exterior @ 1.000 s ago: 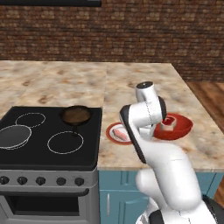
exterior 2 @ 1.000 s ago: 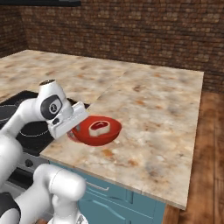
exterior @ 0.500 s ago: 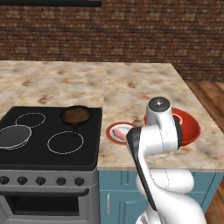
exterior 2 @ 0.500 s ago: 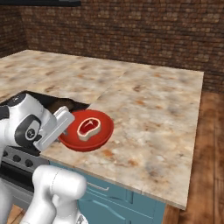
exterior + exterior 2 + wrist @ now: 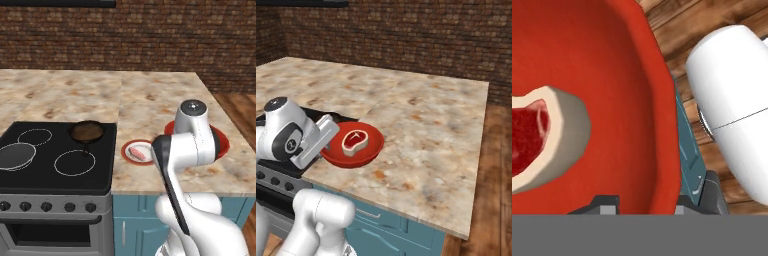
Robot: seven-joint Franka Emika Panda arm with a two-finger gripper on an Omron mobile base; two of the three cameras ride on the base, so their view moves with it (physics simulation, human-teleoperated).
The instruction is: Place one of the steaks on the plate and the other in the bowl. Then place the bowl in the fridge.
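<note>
One steak [image 5: 354, 140] lies in the bowl [image 5: 370, 150], a little off the middle toward the stove side; the other steak [image 5: 141, 152] lies on the plate [image 5: 128, 148], just beside the bowl and between it and the stove [image 5: 55, 160]. The bowl is held in the air above the counter's front edge. In the hand view its rim wall [image 5: 657, 125] runs between the two dark finger tips, one inside the bowl [image 5: 604, 204] and one outside [image 5: 712, 192], so the gripper [image 5: 658, 202] is clamped on the rim on the side nearest the robot, the bowl stretching away from the hand. Judging by this, the lift should go on straight up before any swing toward the fridge. From the left base view the arm hides most of the bowl and the whole grip; in the right base view the hand's white body covers the fingers, so contact cannot be confirmed there.
</note>
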